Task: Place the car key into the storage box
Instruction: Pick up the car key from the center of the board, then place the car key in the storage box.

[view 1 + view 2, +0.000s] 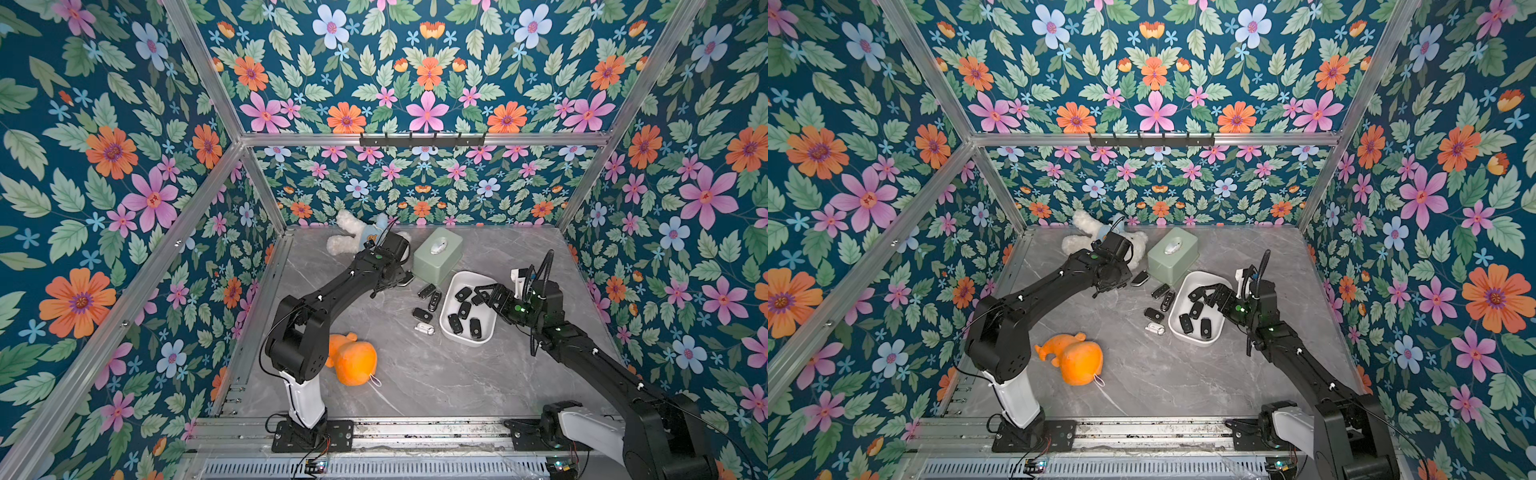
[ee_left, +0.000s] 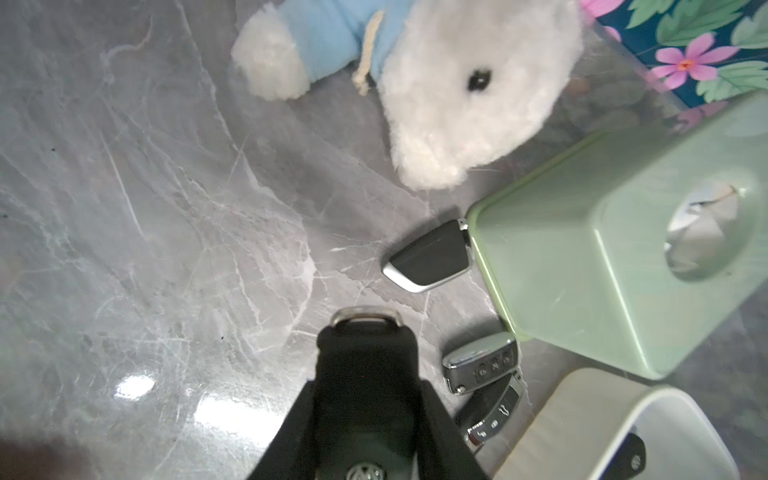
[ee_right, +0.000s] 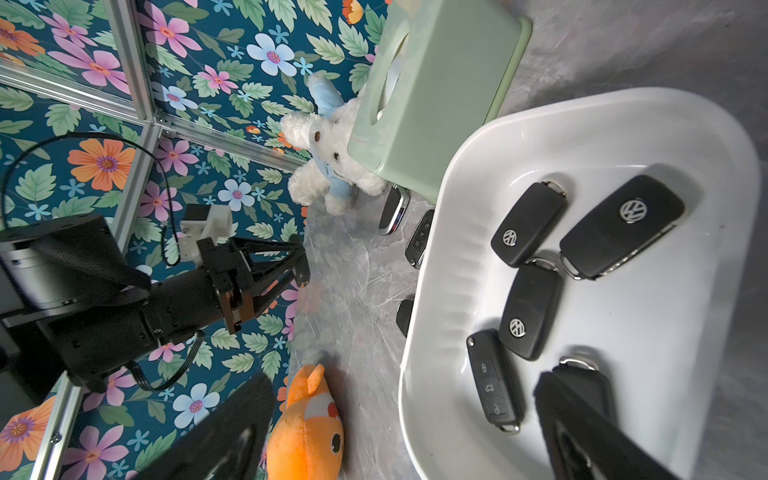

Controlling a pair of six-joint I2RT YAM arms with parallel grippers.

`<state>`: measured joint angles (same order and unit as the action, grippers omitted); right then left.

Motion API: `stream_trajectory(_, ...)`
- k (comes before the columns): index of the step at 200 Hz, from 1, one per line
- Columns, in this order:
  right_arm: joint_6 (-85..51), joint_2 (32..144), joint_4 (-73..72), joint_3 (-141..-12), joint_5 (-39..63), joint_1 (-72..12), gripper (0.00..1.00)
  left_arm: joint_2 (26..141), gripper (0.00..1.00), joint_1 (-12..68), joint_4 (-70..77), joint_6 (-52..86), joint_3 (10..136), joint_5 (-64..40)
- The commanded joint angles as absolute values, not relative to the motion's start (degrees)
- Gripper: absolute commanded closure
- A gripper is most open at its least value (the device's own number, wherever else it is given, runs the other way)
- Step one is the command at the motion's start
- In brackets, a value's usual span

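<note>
Car key: black fob with a metal loop at its free end and a silver VW roundel on the body. It is pinched between the closed-down fingers of the left gripper, outside the storage box and near a corner of the pale green box. Storage box: white tub with rounded corners, standing on the grey marble tabletop. It holds five black fobs; three show the VW roundel, and one lies face-up with button icons. Right gripper: jaws spread wide, over the box's interior. Loose keys: four on the tabletop just beside the storage box, one of them silver. A fifth key, a black fob with silver trim, touches the pale green box. White teddy: in a blue top, lying at the back of the tabletop. Orange plush: lying near the left arm's base.
</note>
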<state>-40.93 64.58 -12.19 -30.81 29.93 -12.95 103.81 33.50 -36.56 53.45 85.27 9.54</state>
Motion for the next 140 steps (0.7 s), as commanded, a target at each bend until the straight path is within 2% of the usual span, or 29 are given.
stream_trajectory(1, -42.09, 63.86, -10.23, -31.20, 28.55, -12.99, 0.01, 102.50, 0.69, 35.01, -33.73, 46.48, 84.91, 9.82)
stream_trajectory(67, -44.24, 58.15, -5.18, -29.72, 22.77, -12.93, 0.01, 101.63, 0.67, 44.49, -25.95, 33.60, 84.09, 4.20)
stream_trajectory(140, -42.28, 54.33, 4.84, -29.82, 18.70, -12.83, 0.01, 106.75, 0.66, 49.32, -12.22, 28.01, 82.12, -12.37)
